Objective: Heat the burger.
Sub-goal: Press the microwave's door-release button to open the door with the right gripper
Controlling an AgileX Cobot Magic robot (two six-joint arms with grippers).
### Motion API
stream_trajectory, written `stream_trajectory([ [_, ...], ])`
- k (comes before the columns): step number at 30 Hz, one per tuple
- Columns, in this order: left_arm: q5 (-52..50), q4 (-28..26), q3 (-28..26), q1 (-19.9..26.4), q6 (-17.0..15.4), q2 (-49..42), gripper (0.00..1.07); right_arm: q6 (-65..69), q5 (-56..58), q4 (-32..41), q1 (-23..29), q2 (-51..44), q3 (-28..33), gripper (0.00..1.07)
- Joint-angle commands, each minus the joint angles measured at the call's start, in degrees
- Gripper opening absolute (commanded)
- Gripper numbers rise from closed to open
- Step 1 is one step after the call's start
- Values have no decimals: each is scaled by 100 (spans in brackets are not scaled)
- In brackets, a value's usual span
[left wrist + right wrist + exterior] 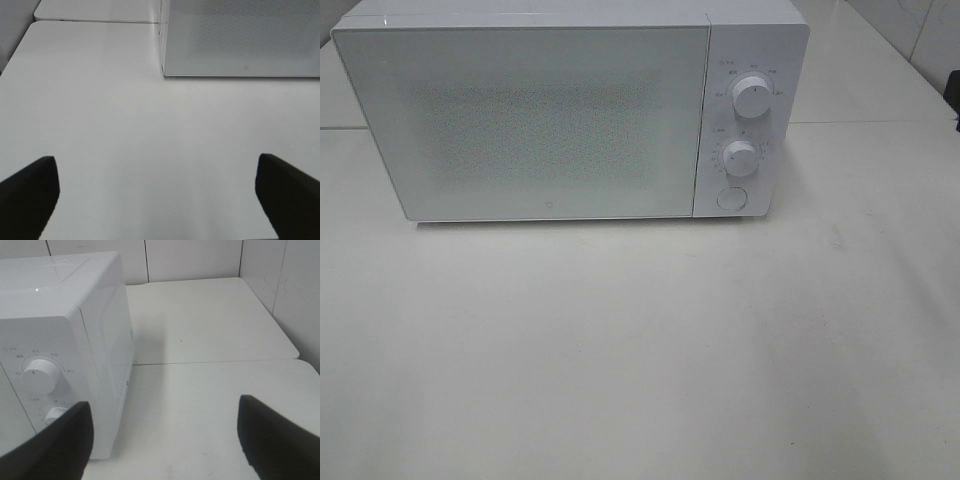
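The burger is out of view in every frame. A white microwave [570, 110] stands at the back of the white table [640, 350] with its door [520, 120] shut. It has two white dials [752, 98] and a round button [730, 198] on its right panel. My left gripper [157, 197] is open and empty above the table in front of the microwave's lower left corner [240, 40]. My right gripper [165, 440] is open and empty just right of the microwave's control panel [37, 375]. Only a dark bit of my right gripper shows in the exterior high view.
White tiled walls [200, 260] stand behind and right of the table. A seam [215, 362] runs across the tabletop behind the microwave's front. A dark bit of my right gripper shows at the far right edge.
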Motion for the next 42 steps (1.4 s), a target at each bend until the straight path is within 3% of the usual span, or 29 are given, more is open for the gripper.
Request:
stream_trajectory([
  [1, -63, -40, 0, -6, -40, -103, 100, -74, -544, 6, -17, 229, 80, 76],
  [5, -63, -40, 0, -6, -40, -103, 100, -143, -1765, 183, -17, 791, 441, 76],
  [14, -63, -40, 0, -6, -40, -103, 100, -350, -2710, 590, 34, 1329, 756, 76],
  [16, -63, -40, 0, -6, -40, -103, 100, -539, -3134, 974, 418, 1599, 980, 76],
  [19, -63, -40, 0, -6, -40, -103, 100, -653, -3289, 1112, 550, 1702, 1031, 76],
  [22, -63, -40, 0, -6, -40, -103, 100, -1026, -3718, 1851, 1220, 2172, 1146, 76],
  [28, -63, -40, 0, -6, -40, -103, 100, -1272, -3919, 2372, 1782, 2504, 1163, 76],
  [30, -63, -40, 0, -6, -40, -103, 100, -1438, -4246, 3008, 2458, 2802, 1163, 76],
  [34, -63, -40, 0, -6, -40, -103, 100, -1564, -4509, 3558, 2997, 2985, 1163, 76],
  [36, -63, -40, 0, -6, -40, -103, 100, -1707, -4750, 4137, 3570, 3157, 1163, 76],
  [39, -63, -40, 0, -6, -40, -103, 100, -1753, -4813, 4337, 3759, 3214, 1140, 76],
  [41, -63, -40, 0, -6, -40, -103, 100, -2000, -4864, 5053, 4349, 3415, 968, 76],
  [42, -63, -40, 0, -6, -40, -103, 100, -2000, -4864, 5053, 4349, 3415, 968, 76],
])
